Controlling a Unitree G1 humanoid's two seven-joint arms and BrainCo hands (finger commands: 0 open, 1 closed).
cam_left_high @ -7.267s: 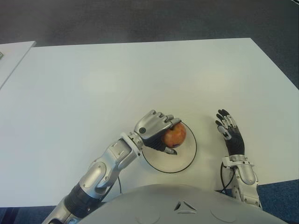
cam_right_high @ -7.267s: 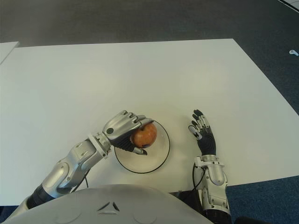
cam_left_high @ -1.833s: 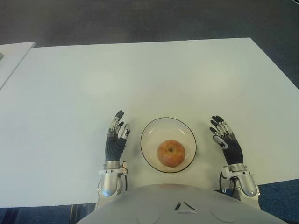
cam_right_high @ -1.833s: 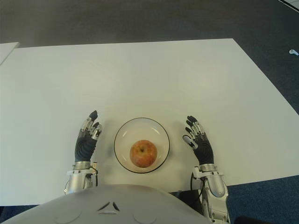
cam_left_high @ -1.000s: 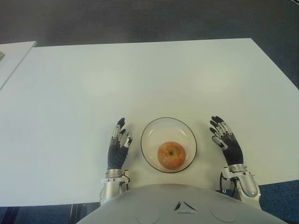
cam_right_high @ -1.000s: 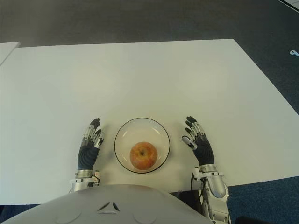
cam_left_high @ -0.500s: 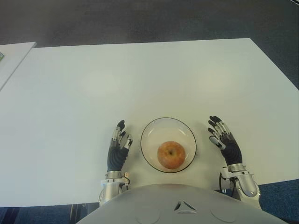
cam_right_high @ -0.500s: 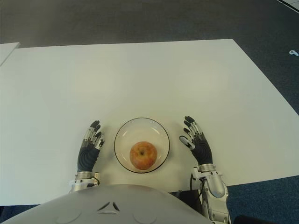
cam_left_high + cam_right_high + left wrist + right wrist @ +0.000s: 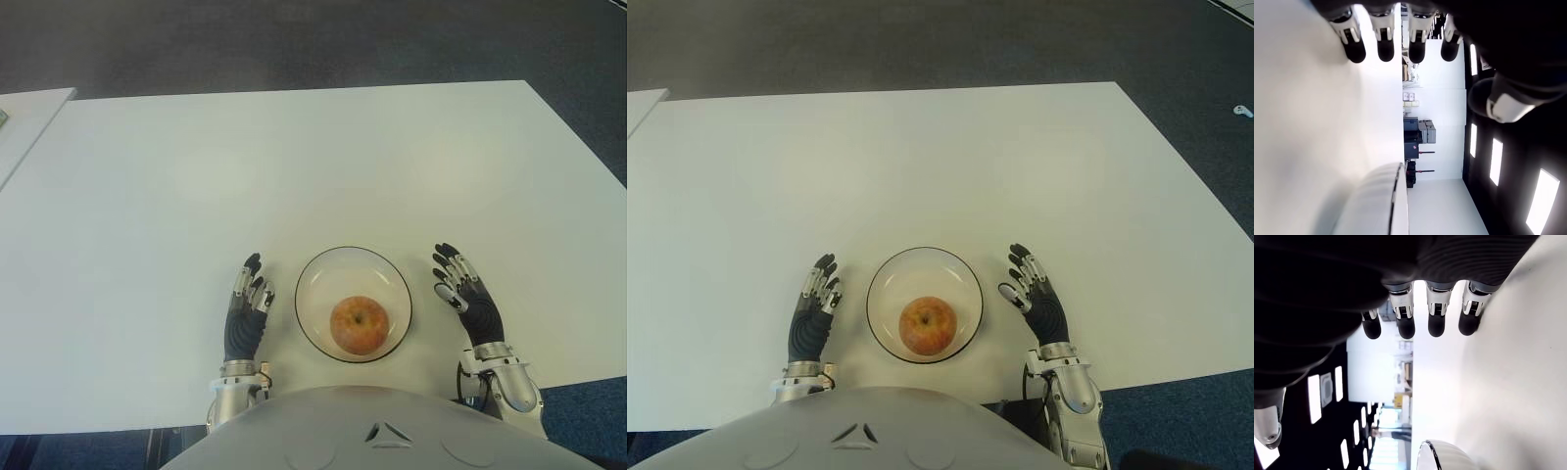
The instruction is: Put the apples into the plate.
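Observation:
One red-yellow apple lies in the white plate near the table's front edge. My left hand shows just left of the plate, fingers stretched out and holding nothing. Just right of the plate is my right hand, fingers also spread and empty. In the left wrist view the straight fingertips stand over the white table with the plate's rim beyond. The right wrist view has the straight fingertips and the plate's rim.
The white table stretches far ahead and to both sides. A second white table's corner shows at the far left. Dark carpet lies beyond the far edge.
The left hand let go of the apple in the plate and drew back to the plate's left, fingers spread. In the last second the right hand edged slightly toward the plate.

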